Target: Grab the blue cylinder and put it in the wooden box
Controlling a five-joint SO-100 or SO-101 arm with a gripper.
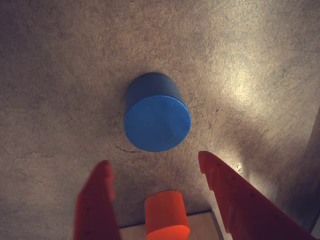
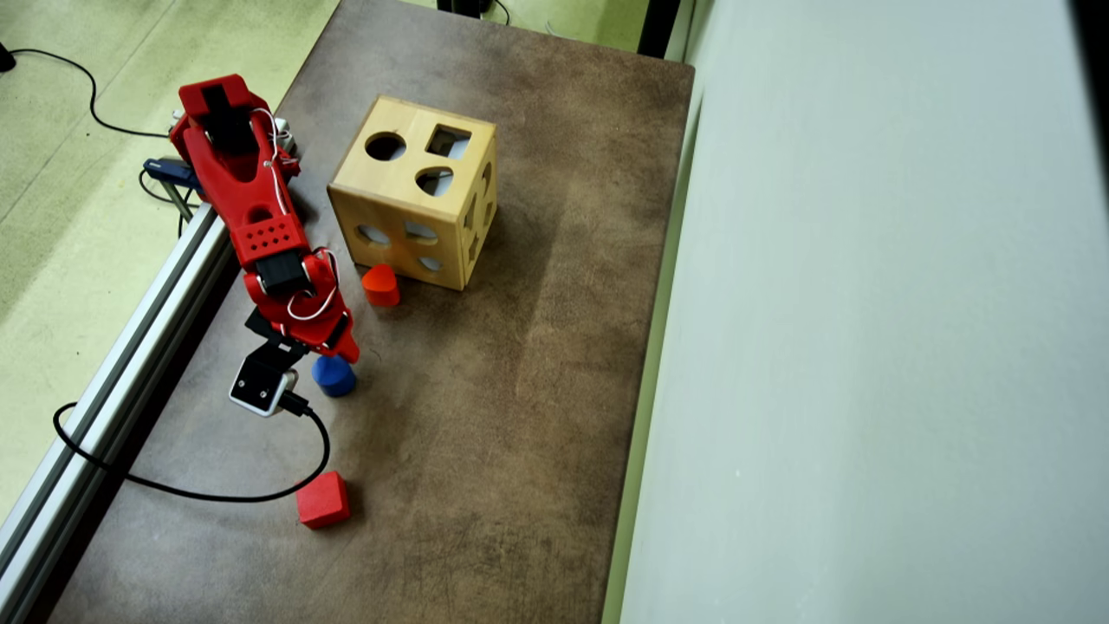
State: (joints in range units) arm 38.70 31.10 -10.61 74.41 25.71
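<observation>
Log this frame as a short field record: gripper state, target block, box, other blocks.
gripper: gripper open, above the table, holding nothing
target: blue cylinder upright on the table, just ahead of the fingertips, not between them
box: wooden box on the table, shaped holes in its faces
other blocks: orange-red rounded block beside the box; red cube apart, nearer the bottom of the overhead view

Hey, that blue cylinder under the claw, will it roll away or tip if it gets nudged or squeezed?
The blue cylinder stands on its flat end and looks squat, so tipping seems unlikely. Knocked onto its curved side, it could roll. It looks solid and rigid, with a smooth wall, so the open claw might slip if it grips off-centre.
</observation>
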